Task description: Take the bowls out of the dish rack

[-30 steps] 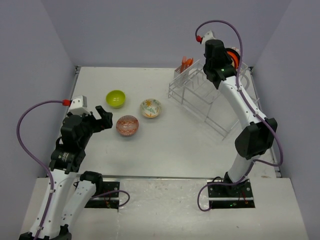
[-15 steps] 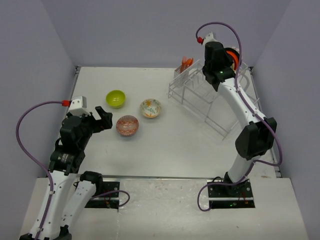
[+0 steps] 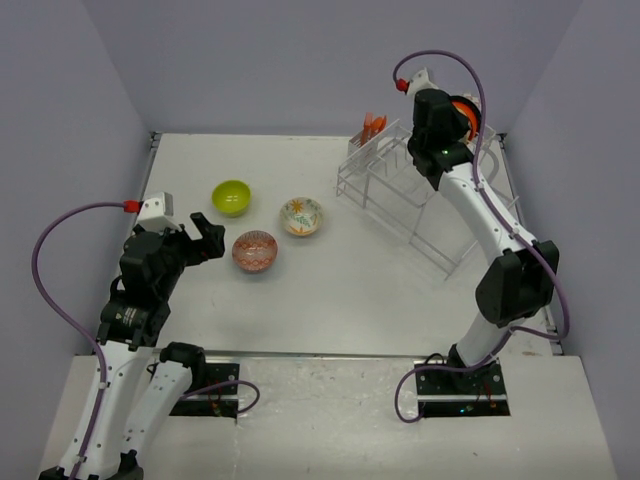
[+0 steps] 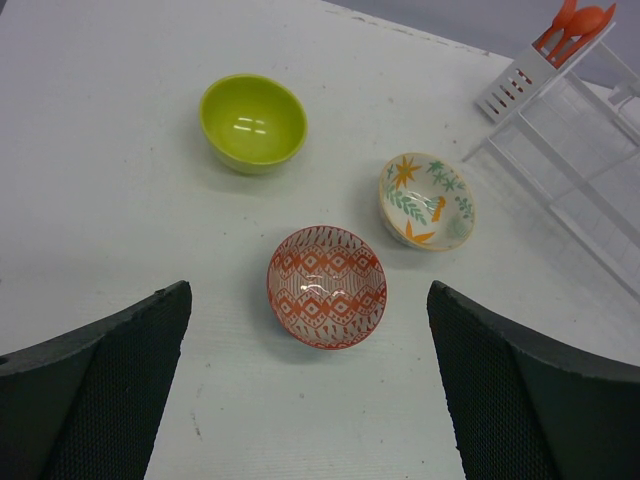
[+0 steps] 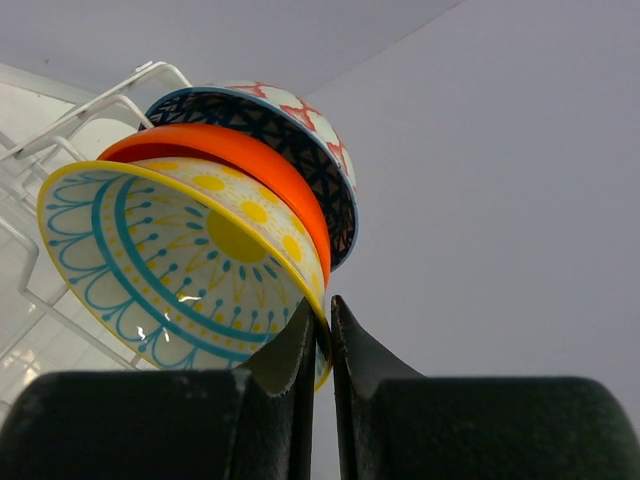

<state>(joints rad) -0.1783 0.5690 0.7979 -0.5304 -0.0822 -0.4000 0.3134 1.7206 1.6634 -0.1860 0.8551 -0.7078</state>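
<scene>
Three bowls stand on edge, stacked in the dish rack [image 5: 52, 133]: a yellow-centred bowl [image 5: 180, 260] in front, a plain orange-red one [image 5: 240, 155] behind it, then a dark blue patterned one [image 5: 300, 140]. My right gripper [image 5: 325, 330] is shut on the yellow-centred bowl's rim, at the far right end of the dish rack [image 3: 400, 190]. On the table sit a lime green bowl [image 4: 253, 122], a white floral bowl [image 4: 427, 200] and a pink-red patterned bowl [image 4: 326, 285]. My left gripper [image 4: 310, 390] hovers open just short of the pink-red bowl, holding nothing.
Orange utensils [image 4: 575, 22] stand in the small basket at the rack's left corner [image 3: 372, 128]. The three table bowls [image 3: 254, 250] cluster left of the rack. Purple walls close in the table on three sides.
My right gripper's jaws have closed onto the yellow-centred bowl's rim, and that wrist has shifted slightly right. The left arm has not moved.
</scene>
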